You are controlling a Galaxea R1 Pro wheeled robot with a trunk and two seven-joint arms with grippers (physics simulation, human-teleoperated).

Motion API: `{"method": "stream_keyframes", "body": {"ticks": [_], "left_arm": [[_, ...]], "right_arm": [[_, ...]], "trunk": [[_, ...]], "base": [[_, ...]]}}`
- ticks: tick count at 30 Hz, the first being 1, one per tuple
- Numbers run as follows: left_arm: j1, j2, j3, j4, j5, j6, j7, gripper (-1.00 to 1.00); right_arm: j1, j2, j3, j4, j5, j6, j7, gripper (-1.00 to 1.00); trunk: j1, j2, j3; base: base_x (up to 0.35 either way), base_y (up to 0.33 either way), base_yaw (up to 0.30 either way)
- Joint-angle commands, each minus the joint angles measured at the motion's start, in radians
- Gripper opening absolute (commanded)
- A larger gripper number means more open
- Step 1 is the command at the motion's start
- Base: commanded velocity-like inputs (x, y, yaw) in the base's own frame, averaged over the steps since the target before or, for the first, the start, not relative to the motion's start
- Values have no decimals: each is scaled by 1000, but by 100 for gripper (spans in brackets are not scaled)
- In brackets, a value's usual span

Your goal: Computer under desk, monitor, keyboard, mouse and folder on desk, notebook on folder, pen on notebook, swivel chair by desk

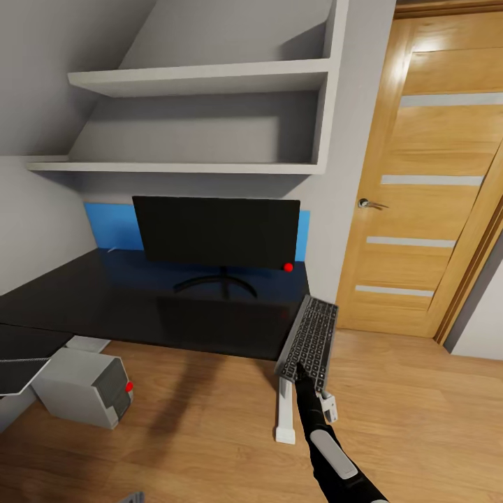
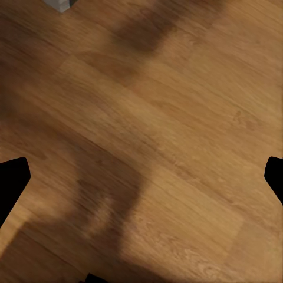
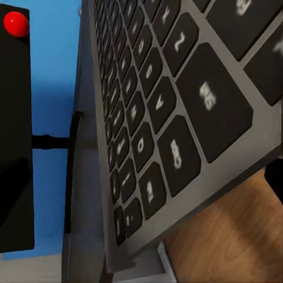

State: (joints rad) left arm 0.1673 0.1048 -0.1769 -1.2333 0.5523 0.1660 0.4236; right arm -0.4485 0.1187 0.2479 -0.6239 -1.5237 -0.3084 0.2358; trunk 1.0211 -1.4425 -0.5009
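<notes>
The right gripper (image 1: 302, 369) clenched the keyboard (image 1: 310, 337) by its near end, just off the desk (image 1: 105, 297) edge ahead; it needed levelling, I judged, before sliding beside the monitor (image 1: 216, 230).

Head cam high, faces forward-down at desk (image 1: 140, 293), monitor (image 1: 216, 230), door (image 1: 426, 175). Left wrist cam looks down at floor (image 2: 153, 147), close. Right wrist cam very near keyboard (image 3: 171, 118); shares keyboard, monitor with head.
</notes>
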Motion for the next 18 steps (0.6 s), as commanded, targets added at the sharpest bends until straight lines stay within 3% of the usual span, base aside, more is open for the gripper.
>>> {"method": "stream_keyframes", "body": {"ticks": [1,10,18], "left_arm": [[0,1,-3,-2,6,3,7,100],[0,0,-8,36,5,3,7,100],[0,1,-7,38,5,3,7,100]], "right_arm": [[-1,-1,5,1,-11,-6,6,100],[-1,-1,7,3,-10,-8,5,100],[-1,0,8,4,-10,-8,5,100]], "trunk": [[0,-1,-1],[0,-1,-1],[0,-1,-1]], "base": [[0,0,0],[-2,-2,0],[-124,-139,0]]}}
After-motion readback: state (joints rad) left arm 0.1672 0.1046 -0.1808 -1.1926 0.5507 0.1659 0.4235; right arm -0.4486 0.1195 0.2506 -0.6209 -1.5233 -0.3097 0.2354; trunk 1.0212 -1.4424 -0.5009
